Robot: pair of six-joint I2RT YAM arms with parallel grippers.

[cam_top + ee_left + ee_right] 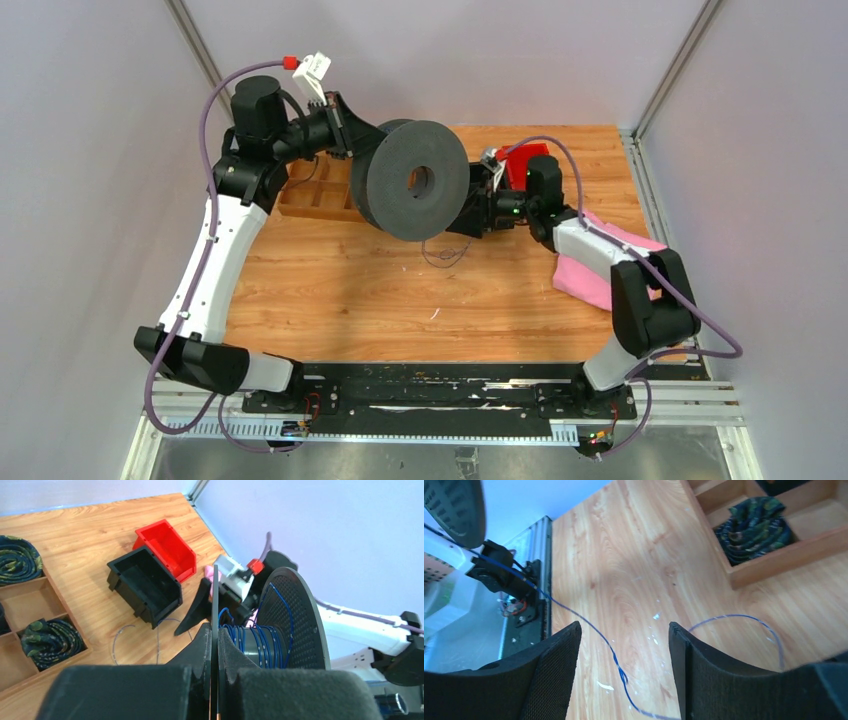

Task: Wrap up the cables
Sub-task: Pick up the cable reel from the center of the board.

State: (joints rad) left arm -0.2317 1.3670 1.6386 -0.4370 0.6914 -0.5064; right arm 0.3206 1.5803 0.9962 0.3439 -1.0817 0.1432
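1. A black rail (440,385) runs along the near edge of the desk (330,300) and carries both arm bases.
2. A loose loop of the cables (445,255), a thin dark blue wire, lies on the middle of the desk, just below the spool.
3. A pink cloth (600,275) lies at the right edge, under the right arm.
4. The right gripper (624,630) hangs beside the spool's right side with its fingers (549,675) released and spread wide. The blue wire runs down between them and touches neither.
5. The big grey spool (390,185) is lifted off the desk, standing on edge. More blue wire is wound around its hub.
6. The left gripper (216,640) is clenched on the thin rim of the spool's flange.
7. A wooden tray (315,195) sits toward the far left corner, with dark coiled bundles (50,640) in its compartments.
8. A black bin (145,582) and a red bin (528,160) stand touching near the far edge.
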